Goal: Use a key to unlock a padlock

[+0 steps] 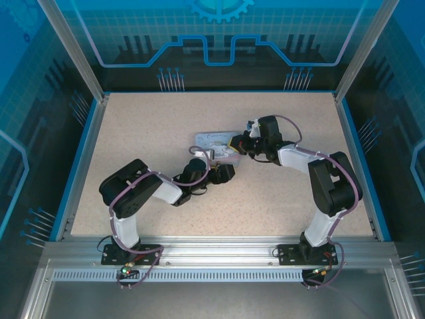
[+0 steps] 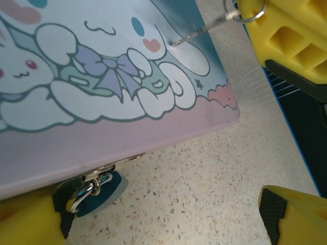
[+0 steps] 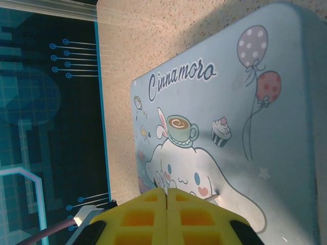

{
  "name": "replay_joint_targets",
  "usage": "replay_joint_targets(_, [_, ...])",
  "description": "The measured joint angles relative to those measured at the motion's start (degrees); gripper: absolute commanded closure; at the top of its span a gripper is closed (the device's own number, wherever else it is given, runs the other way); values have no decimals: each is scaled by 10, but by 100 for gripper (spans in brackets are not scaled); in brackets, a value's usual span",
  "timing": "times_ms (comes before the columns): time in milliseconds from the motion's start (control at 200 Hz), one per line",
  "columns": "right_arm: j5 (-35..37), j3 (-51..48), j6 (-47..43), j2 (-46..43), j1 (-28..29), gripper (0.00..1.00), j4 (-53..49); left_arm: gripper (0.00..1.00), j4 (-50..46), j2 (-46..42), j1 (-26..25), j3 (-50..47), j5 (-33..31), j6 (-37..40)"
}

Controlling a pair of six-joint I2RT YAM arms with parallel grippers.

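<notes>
Tin point(image 1: 214, 143), flat and rectangular with rounded corners, lies near the middle of the speckled beige desk point(image 1: 133, 133) in the top view. The left fingers point(image 1: 224, 174) sit just beside its near edge. The right fingers point(image 1: 237, 142) reach over its right end. From up here the lock and key are too small to make out.

In the left wrist view, the tin point(image 2: 102, 76) has a smooth, glossy printed lid: white cartoon rabbits with a lilac bow on pale blue, fading to a pink band along the front edge. Under that edge a small bright metal hasp point(image 2: 110, 168) sticks out, and the padlock point(image 2: 104, 194) hangs from it by a thin shiny shackle point(image 2: 82, 196). Its body is dark teal, rounded and flat, and it rests on the grainy desk point(image 2: 204, 194). The left fingers point(image 2: 296, 217) are chunky yellow plastic with black pads. They are spread wide at the two lower corners, one just beside the padlock, and grip nothing. At the upper right the ribbed yellow right fingers point(image 2: 291, 41) pinch the key point(image 2: 199, 33), a thin silvery sliver on a wire ring point(image 2: 253, 11). Its tip slants down onto the lid, well apart from the padlock.

In the right wrist view, the right fingers point(image 3: 138, 217) are pressed together, their hollow-celled yellow backs meeting in a straight seam. Beyond them spreads the tin's point(image 3: 265, 127) lid with balloons, a cupcake, a cup and curly lettering, and beyond it the desk point(image 3: 153, 35).
</notes>
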Motion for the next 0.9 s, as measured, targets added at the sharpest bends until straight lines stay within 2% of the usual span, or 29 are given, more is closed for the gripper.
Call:
replay_joint_targets(230, [0, -1, 0, 0, 0, 100, 0, 32, -17, 6, -4, 6, -23, 11])
replay_joint_targets(435, [0, -2, 0, 0, 0, 100, 0, 38, -14, 9, -5, 1, -34, 13])
replay_joint_targets(640, [0, -2, 0, 0, 0, 100, 0, 52, -19, 10, -10, 1, -38, 5])
replay_joint_targets(900, [0, -3, 0, 0, 0, 100, 1, 55, -2, 20, -11, -2, -42, -7])
